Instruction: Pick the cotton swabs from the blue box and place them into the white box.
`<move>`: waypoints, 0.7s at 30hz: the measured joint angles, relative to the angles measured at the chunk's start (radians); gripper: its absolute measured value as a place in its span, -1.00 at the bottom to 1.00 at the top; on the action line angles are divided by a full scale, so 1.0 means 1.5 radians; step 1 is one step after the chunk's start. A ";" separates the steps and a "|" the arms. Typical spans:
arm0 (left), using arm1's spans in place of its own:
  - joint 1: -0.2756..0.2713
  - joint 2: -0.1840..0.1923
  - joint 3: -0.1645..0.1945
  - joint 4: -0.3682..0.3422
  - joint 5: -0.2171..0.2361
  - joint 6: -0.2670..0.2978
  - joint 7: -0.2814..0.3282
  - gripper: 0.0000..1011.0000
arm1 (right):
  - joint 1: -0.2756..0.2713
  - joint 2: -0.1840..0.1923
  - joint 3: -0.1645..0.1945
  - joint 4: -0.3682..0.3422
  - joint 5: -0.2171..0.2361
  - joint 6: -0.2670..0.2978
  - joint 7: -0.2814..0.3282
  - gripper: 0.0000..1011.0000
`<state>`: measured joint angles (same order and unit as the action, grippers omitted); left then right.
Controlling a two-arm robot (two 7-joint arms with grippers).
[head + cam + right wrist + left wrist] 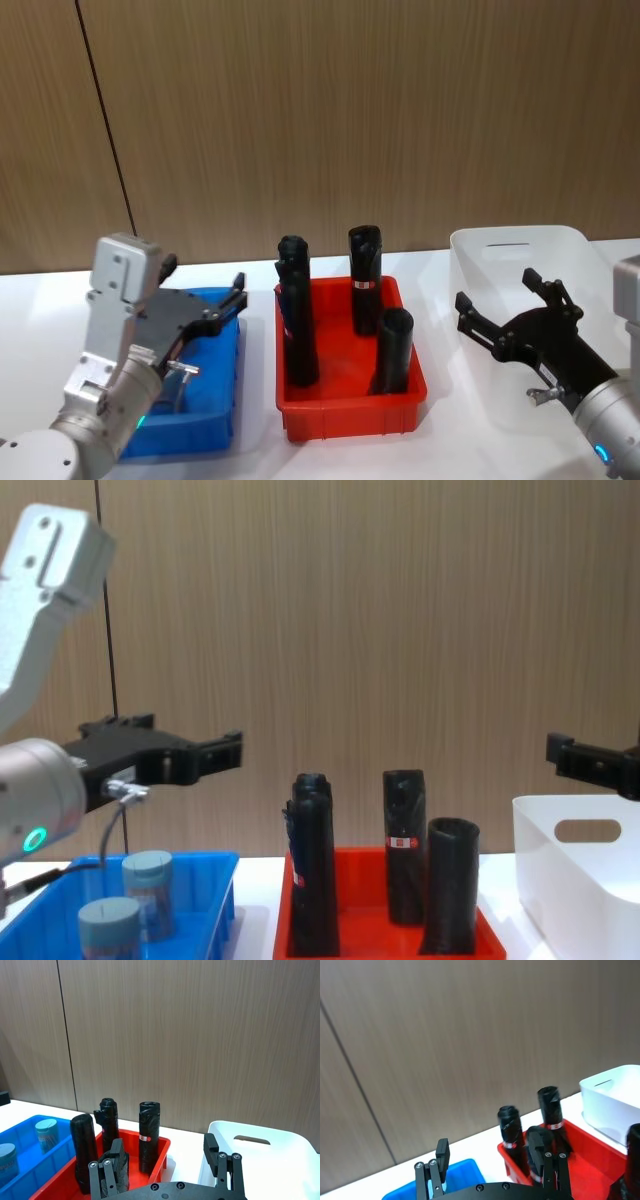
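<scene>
Left gripper (188,738): held above the blue box (205,432), clear of it, jaws spread wide with nothing between them. The left wrist view confirms the gap: one finger (441,1156) stands over the blue corner, the other in front of the red tray (350,418).
Right gripper (494,287): held above the side of the white box (520,236) nearest the red tray, jaws parted and empty. The chest view places it higher than the box rim.
Cotton swabs (150,878): two jars, upright, lids on, close together inside the blue box, one nearer the robot. The chest view shows them side-on, below the left gripper. The right wrist view shows them from across the red tray. In the head view the left arm covers that part of the box.
Blue box position: on the white table (40,300) at the robot's left, just beside the red tray.
White box position: at the robot's right, beside the red tray; the handle cut-out shows in its far wall.
Red tray: between the two boxes, holding several black rolls (365,278), all upright.
Background: wood-panelled wall (400,120).
</scene>
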<state>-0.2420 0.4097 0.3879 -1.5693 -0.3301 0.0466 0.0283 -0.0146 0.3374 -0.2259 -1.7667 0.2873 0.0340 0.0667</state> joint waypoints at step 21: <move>0.030 0.020 -0.036 -0.013 -0.120 0.112 0.093 0.99 | 0.000 0.000 0.000 0.000 0.000 0.000 0.000 0.98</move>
<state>-0.1963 0.4390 0.3336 -1.5883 -0.5100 0.2149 0.1683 -0.0146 0.3375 -0.2258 -1.7668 0.2873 0.0340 0.0667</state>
